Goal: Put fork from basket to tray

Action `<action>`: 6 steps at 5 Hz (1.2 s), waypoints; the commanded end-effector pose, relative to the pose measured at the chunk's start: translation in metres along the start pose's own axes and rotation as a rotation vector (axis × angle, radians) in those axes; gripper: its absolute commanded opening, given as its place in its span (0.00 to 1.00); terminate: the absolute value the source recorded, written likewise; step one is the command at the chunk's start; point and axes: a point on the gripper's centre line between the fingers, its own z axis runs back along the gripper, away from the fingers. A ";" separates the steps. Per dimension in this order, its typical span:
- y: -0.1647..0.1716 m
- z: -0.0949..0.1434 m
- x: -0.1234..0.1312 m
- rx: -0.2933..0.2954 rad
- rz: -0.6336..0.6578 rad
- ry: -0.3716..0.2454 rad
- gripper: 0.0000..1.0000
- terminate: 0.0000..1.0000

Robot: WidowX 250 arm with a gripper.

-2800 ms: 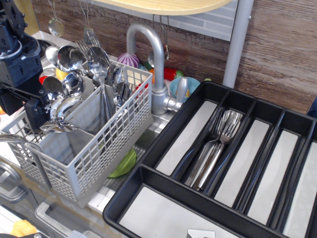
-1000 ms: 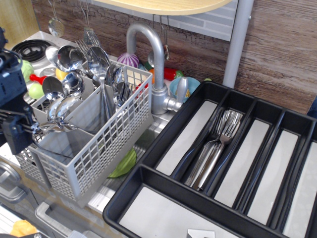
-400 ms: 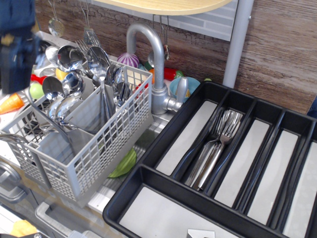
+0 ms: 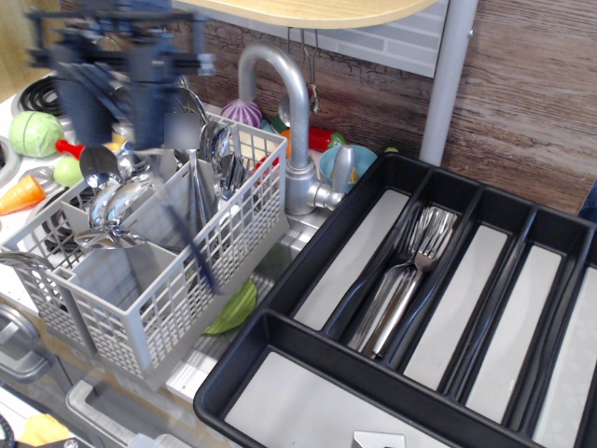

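Gripper: your gripper [image 4: 117, 89] is a dark, motion-smeared shape above the back left of the basket — you cannot tell how far its jaws stand apart, nor whether they hold anything.
Basket: the grey lattice basket [image 4: 177, 280] sits left of the faucet [image 4: 289, 121], its compartments crowded with upright spoons [image 4: 117, 201], bowls up.
Fork in basket: you cannot pick out a fork among that cutlery; a thin dark streak slants down across the basket's front wall, too blurred to name.
Forks in tray: a bundle of forks [image 4: 406, 275] lies in the second long compartment from the left — long axis along the compartment, tines toward the back wall, handles toward you.
Tray: the black tray [image 4: 280, 280] lies right of the basket, tilted so its compartments run diagonally; the neighbouring long compartments show only their pale liners.
Behind the basket: toy vegetables [image 4: 37, 133] lie on the counter to the left.
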 end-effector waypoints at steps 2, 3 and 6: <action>-0.094 -0.016 0.027 0.021 -0.135 -0.043 0.00 0.00; -0.105 -0.032 0.038 -0.014 -0.171 -0.084 0.00 0.00; -0.087 -0.049 0.069 0.156 -0.166 -0.128 0.00 0.00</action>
